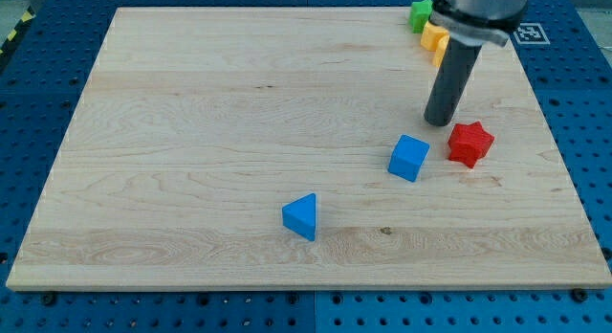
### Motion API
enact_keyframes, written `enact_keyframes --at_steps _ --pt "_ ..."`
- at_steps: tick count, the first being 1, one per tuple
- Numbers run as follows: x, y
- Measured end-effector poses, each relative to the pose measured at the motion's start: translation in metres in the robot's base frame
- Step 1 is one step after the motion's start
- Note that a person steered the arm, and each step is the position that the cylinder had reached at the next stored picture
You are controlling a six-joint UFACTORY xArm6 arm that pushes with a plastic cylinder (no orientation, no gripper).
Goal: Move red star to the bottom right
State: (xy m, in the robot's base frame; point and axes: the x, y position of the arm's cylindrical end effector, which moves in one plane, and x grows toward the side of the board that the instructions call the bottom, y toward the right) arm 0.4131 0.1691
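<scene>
Blue triangular block: we see one blue triangular block [300, 216] lying low and left of centre on the counter [191, 132], well apart from everything else.
Blue cube: one blue cube [408, 157] sits right of centre, near the red star's left side but not touching it.
Our tip: our tip [439, 121] rests on the counter just above and to the left of the red star, close to it, with a sliver of wood showing between them.
Tool state: our tool is a plain rod with nothing to spread or pinch, so it holds nothing.
Red star: the one red star [469, 144] lies at the view's right, mid-height, above the bottom right corner it must reach.
Top corner blocks: one green block [420, 13] and two yellow blocks [434, 38] peek out beside the arm; their shapes are partly hidden.
Count: six blocks in all, two blue, one red, one green, two yellow.
Risk: we judge that an off-centre push on a star point could spin the star aside, or a long push could send it off the counter's right edge.
</scene>
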Motion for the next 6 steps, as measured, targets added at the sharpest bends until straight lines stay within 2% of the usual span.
enact_keyframes --at_steps 1,2,3,6 --pt "0.018 0.03" --pt "0.042 0.032" --pt "0.048 0.031" --pt "0.056 -0.012"
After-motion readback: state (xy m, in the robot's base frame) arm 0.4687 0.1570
